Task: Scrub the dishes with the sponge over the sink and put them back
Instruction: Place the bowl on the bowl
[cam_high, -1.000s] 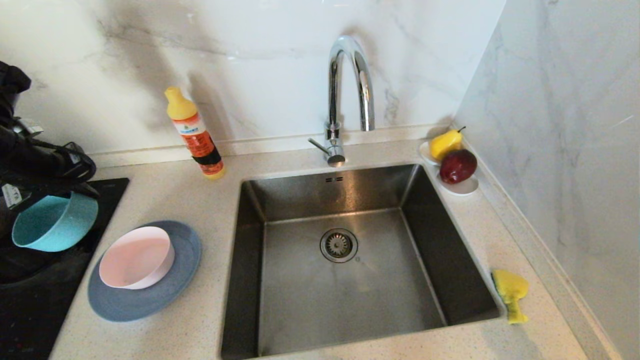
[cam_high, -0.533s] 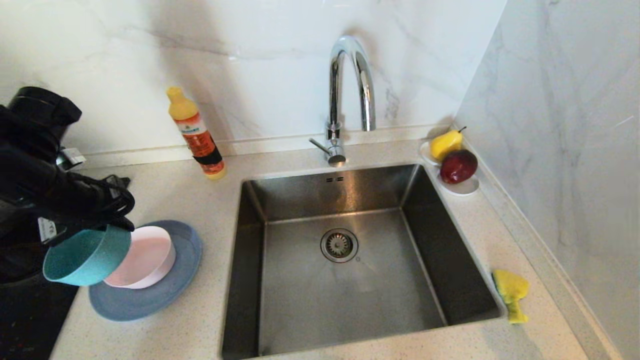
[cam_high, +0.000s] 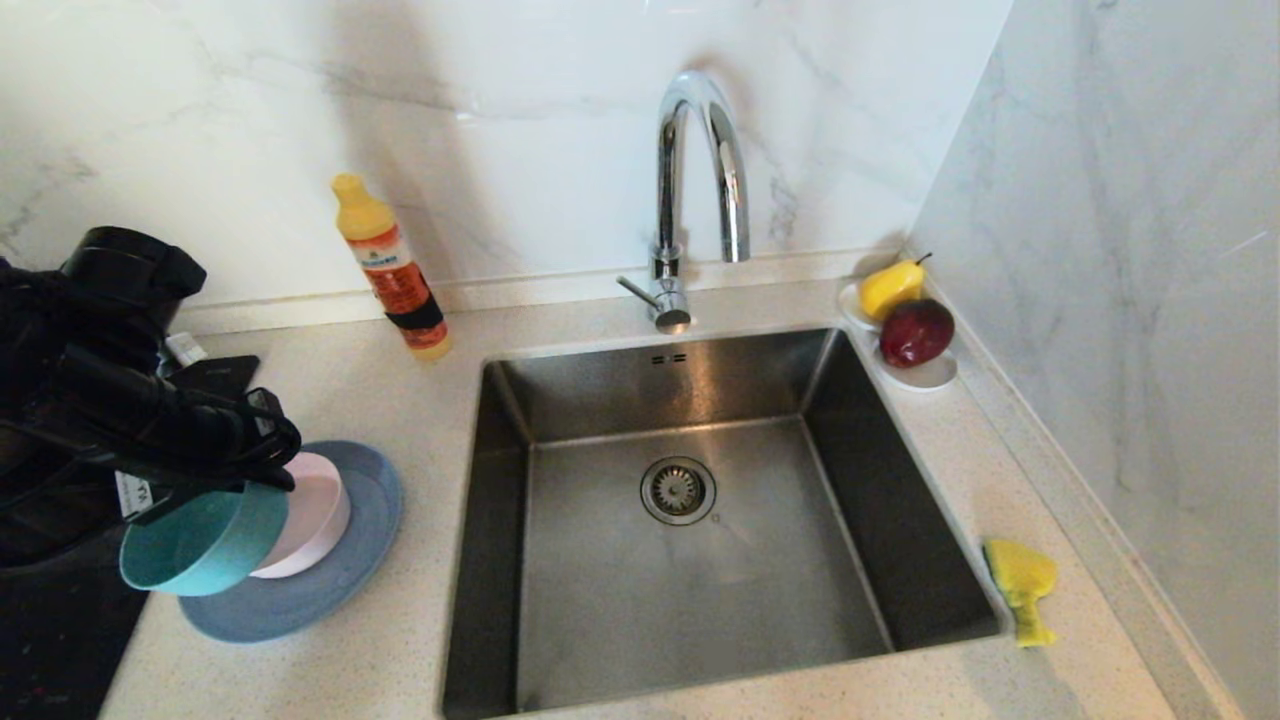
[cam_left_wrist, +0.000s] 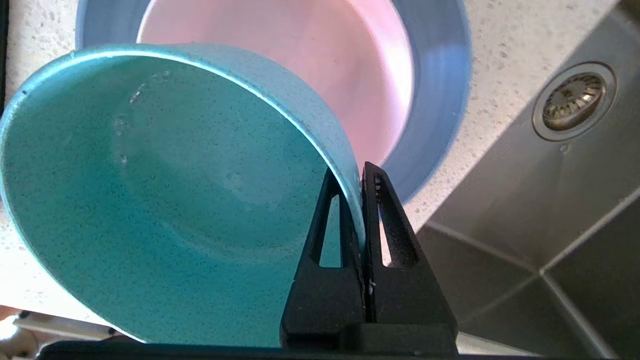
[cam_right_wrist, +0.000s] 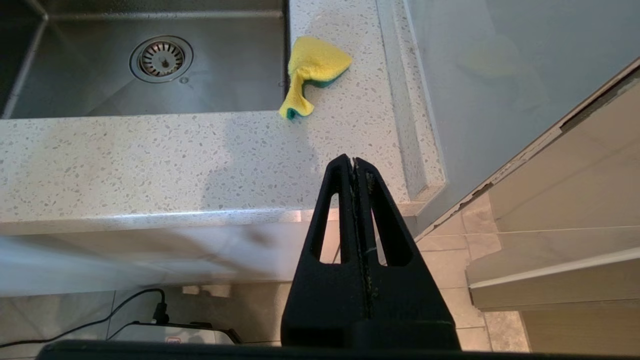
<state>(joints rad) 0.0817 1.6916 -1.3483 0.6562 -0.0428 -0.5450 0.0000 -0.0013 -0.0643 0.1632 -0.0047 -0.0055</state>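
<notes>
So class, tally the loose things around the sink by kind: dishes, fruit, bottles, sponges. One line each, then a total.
Dishes: 4 (teal bowl, pink bowl, blue-grey plate, white fruit dish)
Fruit: 2 (pear, apple)
Bottles: 1 (soap bottle)
Sponges: 1 (yellow sponge)
Total: 8

Pink bowl (cam_high: 310, 515) perhaps half hidden

The left gripper (cam_left_wrist: 361, 172) pinches the teal bowl (cam_left_wrist: 165, 200) by its rim, apparently above the pink bowl (cam_left_wrist: 325, 65) on the blue-grey plate (cam_left_wrist: 440, 100); the sink (cam_left_wrist: 550, 225) lies beside.
</notes>
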